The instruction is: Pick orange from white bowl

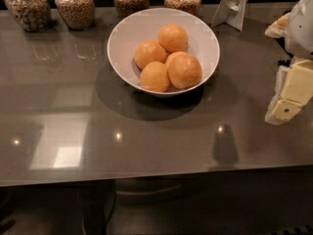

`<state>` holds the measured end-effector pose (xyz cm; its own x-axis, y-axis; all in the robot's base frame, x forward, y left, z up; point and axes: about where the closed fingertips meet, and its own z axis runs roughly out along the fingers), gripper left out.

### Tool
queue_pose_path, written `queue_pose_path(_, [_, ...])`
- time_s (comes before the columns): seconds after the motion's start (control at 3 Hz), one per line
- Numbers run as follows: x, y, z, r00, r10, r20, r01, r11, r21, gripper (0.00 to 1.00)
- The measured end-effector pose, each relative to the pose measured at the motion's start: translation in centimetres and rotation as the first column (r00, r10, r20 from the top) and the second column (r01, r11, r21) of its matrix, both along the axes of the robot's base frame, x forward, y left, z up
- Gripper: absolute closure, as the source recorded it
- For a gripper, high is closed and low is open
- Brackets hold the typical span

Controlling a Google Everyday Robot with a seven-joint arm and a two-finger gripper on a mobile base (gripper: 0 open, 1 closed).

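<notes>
- Camera view: we see the white bowl (122,38) standing on the surface (146,146), a little toward 12 o'clock from the middle, with at least 4 oranges (150,54) heaped inside it.
- The pincer (282,110) hangs at 3 o'clock, well apart from the bowl and above the surface. It is open, and we see no fruit in it.
- We judge the task as not yet under way: every orange sits in the bowl, and none lies on the surface.
- What is left, as we judge it: reach toward 9 o'clock over the rim, come down on 1 fruit, grip it and lift it clear.
- The orange (185,71) on the bowl's 4 o'clock side lies nearest the pincer.
- 4 glass jars (76,6) line the 12 o'clock edge, and a white stand (234,6) sits at 1 o'clock, both off that path.
</notes>
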<state>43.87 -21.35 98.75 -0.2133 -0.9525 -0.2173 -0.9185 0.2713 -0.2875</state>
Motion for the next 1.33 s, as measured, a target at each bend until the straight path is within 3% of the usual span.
queue_pose_path(0.33, [0.0, 0.0, 0.0, 1.0, 0.0, 0.0, 0.0, 1.0, 0.0, 0.0])
queue_pose_path(0.67, [1.3, 0.8, -0.1, 0.9991, -0.011, 0.04, 0.009, 0.999, 0.037, 0.0])
queue_pose_path(1.33, [6.7, 4.5, -0.2, 0.9885, -0.095, 0.118, 0.07, 0.977, 0.2, 0.0])
